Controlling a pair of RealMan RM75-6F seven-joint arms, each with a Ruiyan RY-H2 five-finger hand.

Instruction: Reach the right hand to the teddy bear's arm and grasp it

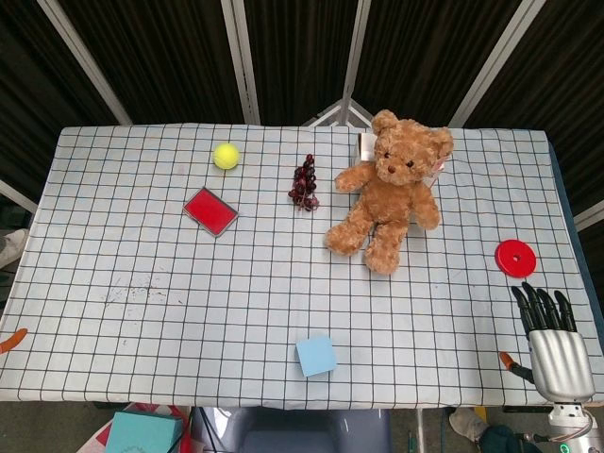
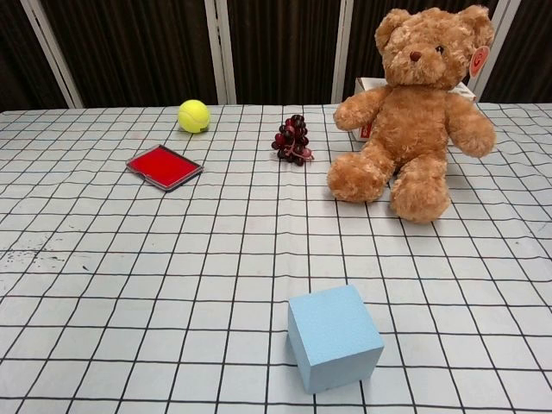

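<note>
The brown teddy bear [image 1: 392, 189] sits upright near the far middle-right of the checked table, facing me; it is also in the chest view [image 2: 418, 112]. Its arms [image 1: 354, 176] spread out to both sides, one toward the table's right side [image 1: 427, 212] and one toward the grapes. My right hand [image 1: 552, 344] hovers at the near right corner of the table, well short of the bear, with its fingers stretched forward and apart and nothing in it. Only an orange sliver, perhaps my left hand [image 1: 11, 340], shows at the left edge.
A red disc [image 1: 516, 258] lies between my right hand and the bear. A dark grape bunch [image 1: 304, 184], a red flat case [image 1: 210, 209] and a yellow ball [image 1: 226, 156] sit to the left. A blue cube [image 1: 316, 356] is near the front edge. A white box [image 2: 369, 86] stands behind the bear.
</note>
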